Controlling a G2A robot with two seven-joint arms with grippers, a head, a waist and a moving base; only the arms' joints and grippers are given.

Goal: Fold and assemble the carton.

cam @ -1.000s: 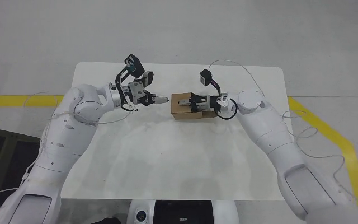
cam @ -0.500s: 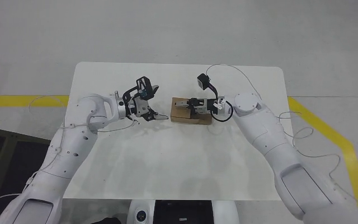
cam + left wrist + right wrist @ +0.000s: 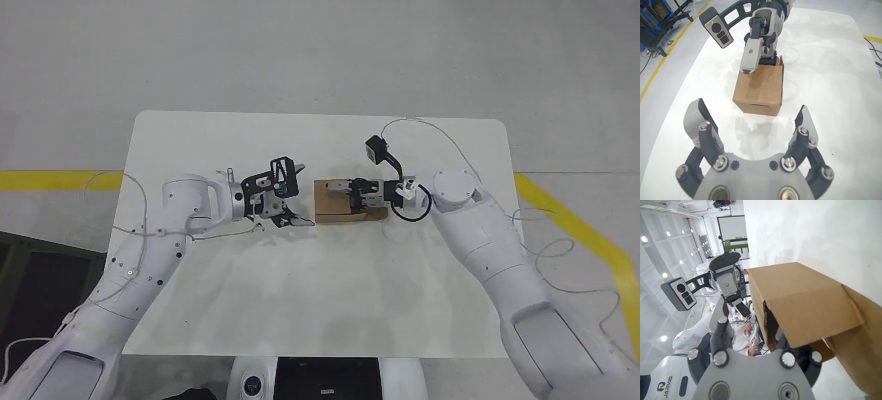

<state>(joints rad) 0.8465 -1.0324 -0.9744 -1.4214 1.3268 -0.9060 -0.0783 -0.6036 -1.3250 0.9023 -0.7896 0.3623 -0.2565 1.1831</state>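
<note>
Carton [image 3: 335, 200] – brown, lying on its side at the middle of the white table [image 3: 300, 300]. The end facing the left gripper is closed, with a thin slot line across it. The opposite end is open, with a flap loose at its edge.

Right gripper [image 3: 352, 190] – at the open end. One finger [image 3: 750, 55] is above the carton's top wall, the other is hidden inside, and the pair is opening around that wall. The arm reaches in from the table's right side.

Left gripper [image 3: 752, 113] – jaws spread wide, just beside the closed end, not touching. The arm is bent at the elbow and held low over the table.
</note>
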